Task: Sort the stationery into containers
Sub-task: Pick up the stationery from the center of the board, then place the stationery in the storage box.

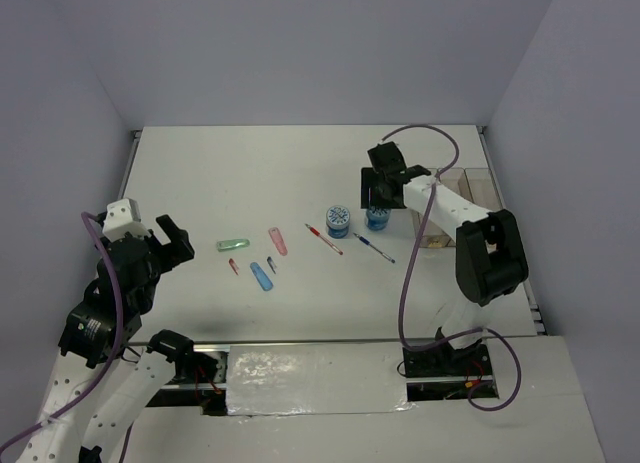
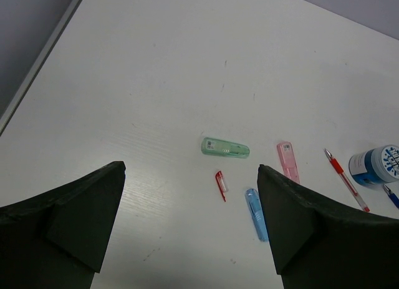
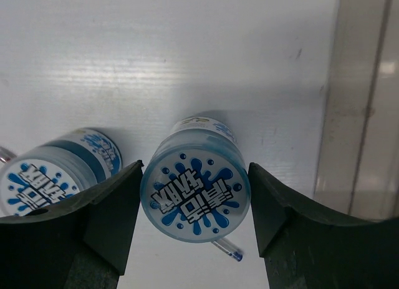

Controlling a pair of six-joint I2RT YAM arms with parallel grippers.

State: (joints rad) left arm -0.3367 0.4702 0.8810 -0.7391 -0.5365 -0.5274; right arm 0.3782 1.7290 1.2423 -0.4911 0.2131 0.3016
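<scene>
Right gripper (image 3: pixel 194 176): down on the gripped roll (image 3: pixel 195 198), one finger (image 3: pixel 106 214) flush against each side of it, jaws held about a roll's width apart.
Gripped roll: upright, blue splash label facing up, right of centre on the table (image 1: pixel 250 173); whether it is off the surface, cannot tell.
Second roll (image 1: pixel 339 219): just beside the gripped one on its left, a narrow gap between them, outside the fingers.
Blue pen (image 1: pixel 373 246): lying slantwise just near of the gripped roll, its tip peeking out from under the roll's edge in the wrist view.
Red pen (image 1: pixel 323 239): slantwise too, near the second roll.
Containers (image 1: pixel 480 183): at the table's right edge, beside the right arm, partly hidden behind it.
Left gripper (image 2: pixel 190 176): jaws spread wide, nothing between them, hanging above the table's left side.
Oblong pieces: green piece (image 2: pixel 225 147), pink piece (image 2: pixel 287 161) and blue piece (image 2: pixel 255 213) lie loose at mid-table, apart from each other.
Red clip (image 2: pixel 221 185): between the green and blue pieces.
</scene>
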